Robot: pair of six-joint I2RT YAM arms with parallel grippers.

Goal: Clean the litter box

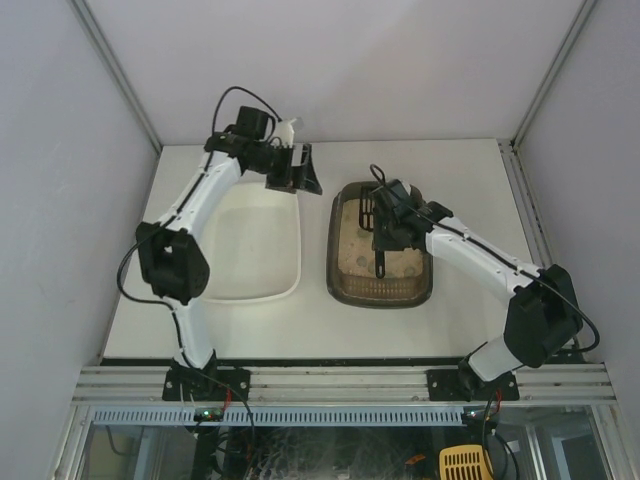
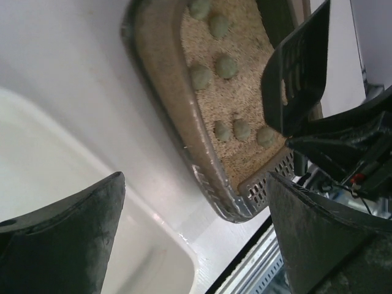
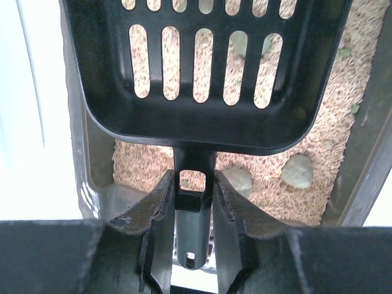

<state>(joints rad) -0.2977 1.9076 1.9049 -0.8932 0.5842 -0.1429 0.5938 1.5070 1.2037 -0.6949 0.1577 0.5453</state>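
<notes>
So nearest the arm bases, the right gripper [image 3: 193,184] is clamped on the handle of the scoop [image 3: 202,119], with the slotted head poking out in front of it. Makes sense to grab it that low on the handle: the whole head stays free to dig. It hangs over the litter box [image 1: 334,255], which sits on the right half of the tabletop [image 1: 470,170], right in front of that arm. From the left wrist view the scoop looks tilted and lifted off the litter [image 3: 147,165], though I can't swear it isn't touching somewhere. Nothing is in it that I can see; plain litter shows through the slots.

A bunch of greenish round clumps [image 2: 225,66] lie scattered on top of the litter, so my guess is the job has barely started. The slots should let loose litter fall through while the clumps stay in.

Just left of the box is a white tray [image 1: 245,250] with nothing in it, close by but not touching. Probably that's the dump spot, placed so the scoop only needs a short swing sideways.

Farthest back, the left gripper [image 2: 196,184] hangs by the tray's far edge, jaws spread wide, holding nothing. It is on the move.
</notes>
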